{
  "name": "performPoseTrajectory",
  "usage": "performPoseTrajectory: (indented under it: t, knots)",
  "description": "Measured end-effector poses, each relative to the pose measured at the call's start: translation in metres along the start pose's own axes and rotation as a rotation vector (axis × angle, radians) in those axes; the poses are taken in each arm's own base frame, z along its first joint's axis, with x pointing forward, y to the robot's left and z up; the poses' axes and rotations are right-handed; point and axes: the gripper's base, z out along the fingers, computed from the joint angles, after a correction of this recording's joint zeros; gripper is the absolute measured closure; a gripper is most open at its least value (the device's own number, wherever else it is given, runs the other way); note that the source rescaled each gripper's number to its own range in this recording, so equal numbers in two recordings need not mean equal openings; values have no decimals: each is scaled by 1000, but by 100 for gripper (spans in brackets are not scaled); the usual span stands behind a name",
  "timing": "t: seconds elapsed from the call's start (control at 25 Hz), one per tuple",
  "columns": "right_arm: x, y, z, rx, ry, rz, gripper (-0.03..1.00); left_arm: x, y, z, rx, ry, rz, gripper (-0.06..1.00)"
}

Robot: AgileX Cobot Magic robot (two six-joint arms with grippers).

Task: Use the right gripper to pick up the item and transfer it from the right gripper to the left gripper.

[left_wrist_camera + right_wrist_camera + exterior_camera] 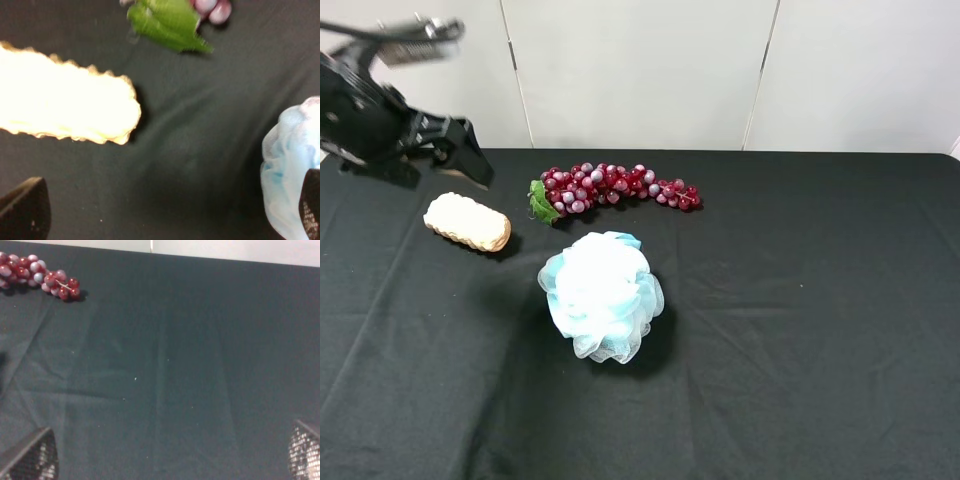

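Observation:
The golden-tan bread roll point(467, 221) lies on the black tablecloth at the left, alone. It also shows overexposed in the left wrist view point(65, 105). My left gripper point(470, 163) hangs above and just behind the roll. It is open and empty, with its fingertips point(25, 210) set wide apart. My right gripper point(172, 455) is out of the exterior high view. In the right wrist view its fingertips point(30, 457) stand wide apart, open and empty, over bare cloth.
A bunch of red-purple grapes point(615, 187) with a green leaf point(170, 22) lies behind the centre; its end shows in the right wrist view point(37, 272). A pale-blue mesh puff point(602, 295) sits mid-table, right of the roll, and shows in the left wrist view point(290, 170).

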Motion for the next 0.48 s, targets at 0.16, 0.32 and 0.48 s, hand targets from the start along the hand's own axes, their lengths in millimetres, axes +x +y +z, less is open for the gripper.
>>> performPoseTrajectory:
  t: [0.16, 0.32, 0.48]
  knots:
    - [0, 0, 0, 0, 0, 0, -3, 0, -9, -34, -17, -55, 47, -6]
    - [0, 0, 0, 0, 0, 0, -3, 4, -13, -71, -95, -76, 72, -6]
    - [0, 0, 0, 0, 0, 0, -3, 13, -14, -111, -208, -99, 78, -6]
